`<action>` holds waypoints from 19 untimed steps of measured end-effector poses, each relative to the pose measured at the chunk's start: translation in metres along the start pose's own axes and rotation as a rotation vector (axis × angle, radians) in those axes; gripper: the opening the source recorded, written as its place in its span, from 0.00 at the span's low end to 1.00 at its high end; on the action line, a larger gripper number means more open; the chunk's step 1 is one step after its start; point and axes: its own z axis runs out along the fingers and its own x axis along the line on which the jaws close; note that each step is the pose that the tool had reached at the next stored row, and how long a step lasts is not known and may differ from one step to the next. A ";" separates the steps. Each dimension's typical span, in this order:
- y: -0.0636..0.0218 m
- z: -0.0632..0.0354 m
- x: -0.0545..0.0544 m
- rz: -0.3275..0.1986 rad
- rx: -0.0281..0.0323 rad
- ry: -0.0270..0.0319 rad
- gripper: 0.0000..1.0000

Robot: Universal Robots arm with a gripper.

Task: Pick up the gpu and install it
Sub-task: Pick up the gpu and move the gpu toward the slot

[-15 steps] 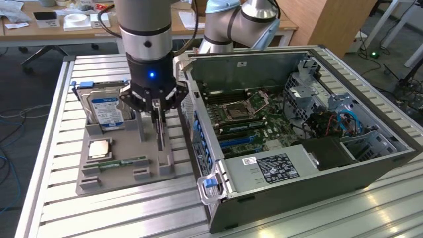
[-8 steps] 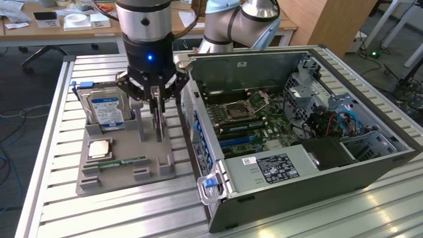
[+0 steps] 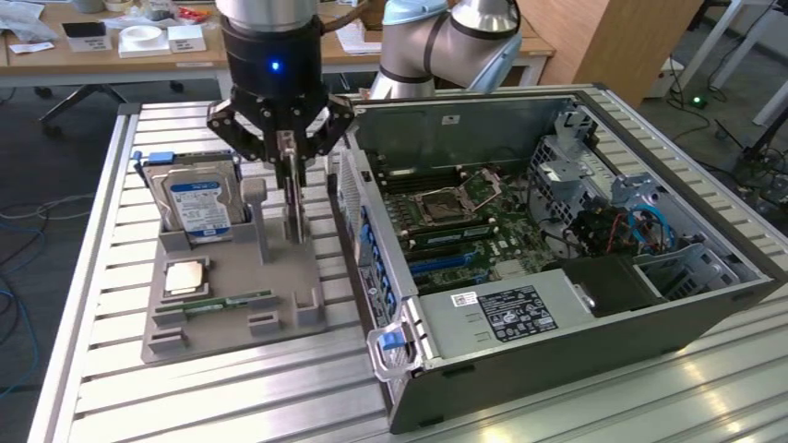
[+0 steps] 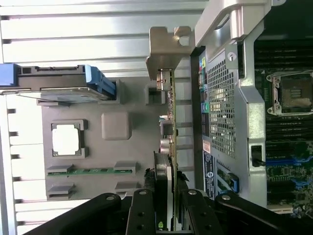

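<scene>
A table (image 3: 111, 369) of ribbed aluminium slats is spread across the exterior view. A wooden desk (image 3: 87, 60) is set behind it at the upper left of the frame, and loose cables (image 3: 18, 217) are left on the dark floor (image 3: 55, 166) at the left edge. One grey holder (image 3: 221, 325) is placed on the slats at centre left, and one open computer case (image 3: 493, 369) is laid at centre right. In the holder, one hard drive (image 3: 197, 208) (blue-and-white label) is stood upright, while one processor (image 3: 185, 275) is laid flat and one memory stick (image 3: 234, 302) is stood on its long edge. One arm (image 3: 431, 46) is seen at top centre. Its one gripper (image 3: 293, 185) is clamped on the one gpu (image 3: 294, 221), which is held upright and edge-on at the holder, just beside the case's rear wall. Whether the card's lower edge is touching the holder cannot be told.
</scene>
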 end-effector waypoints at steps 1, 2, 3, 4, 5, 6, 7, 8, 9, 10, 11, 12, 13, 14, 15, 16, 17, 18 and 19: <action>0.0002 -0.0042 0.000 0.000 0.0001 0.0001 0.27; 0.0004 -0.0087 0.000 0.000 0.0001 0.0001 0.27; 0.0006 -0.0125 0.000 0.000 0.0000 0.0000 0.27; 0.0008 -0.0163 0.000 0.000 0.0001 0.0000 0.27; 0.0010 -0.0199 0.000 0.000 0.0001 0.0001 0.27; 0.0011 -0.0233 -0.001 0.000 0.0002 0.0001 0.27; 0.0013 -0.0264 -0.001 0.000 0.0001 0.0001 0.27; 0.0014 -0.0294 -0.001 0.000 0.0000 0.0000 0.27; 0.0015 -0.0321 -0.001 0.000 0.0000 0.0001 0.27; 0.0017 -0.0345 -0.001 0.000 0.0000 0.0000 0.27; 0.0018 -0.0366 -0.001 0.000 0.0000 0.0001 0.27; 0.0019 -0.0385 -0.001 0.000 0.0001 0.0001 0.27; 0.0019 -0.0398 -0.001 0.000 0.0000 0.0000 0.27; 0.0027 -0.0553 -0.001 0.000 -0.0001 0.0000 0.27; 0.0027 -0.0554 -0.001 0.000 0.0001 0.0001 0.27; 0.0027 -0.0554 -0.001 0.000 0.0001 0.0000 0.27; 0.0038 -0.0550 -0.017 0.000 0.0000 0.0000 0.27; 0.0038 -0.0550 -0.017 0.000 0.0000 0.0001 0.27; 0.0038 -0.0550 -0.017 0.000 0.0000 0.0001 0.27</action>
